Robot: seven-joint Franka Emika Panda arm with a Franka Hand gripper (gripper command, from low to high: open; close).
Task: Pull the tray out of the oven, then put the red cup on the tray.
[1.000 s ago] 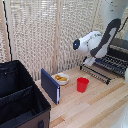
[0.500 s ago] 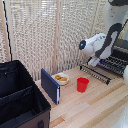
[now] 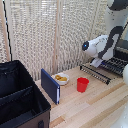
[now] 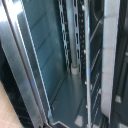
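The black oven [image 3: 122, 46] stands at the exterior view's right edge with its front flap [image 3: 95, 73] folded down. The tray [image 3: 114, 65], a dark rack of parallel bars, lies low at the oven's mouth, above the flap. My gripper [image 3: 96, 62] hangs at the tray's near end, and its fingers show below the white wrist. The red cup [image 3: 82, 84] stands upright on the wooden table, apart from the oven, toward the exterior view's left of the flap. The wrist view shows only close thin metal bars [image 4: 88, 60] and a dark glassy panel [image 4: 45, 50], with no fingers distinguishable.
A white bowl of yellow food [image 3: 61, 78] sits to the exterior view's left of the cup. A blue flat box [image 3: 50, 86] stands on edge beside it. A big black fabric case [image 3: 20, 100] fills the exterior view's lower left. A slatted blind [image 3: 45, 35] backs the table [image 3: 100, 107].
The arm has shifted a little toward the exterior view's right and downward, closer to the oven's mouth. The cup, bowl and case have not moved.
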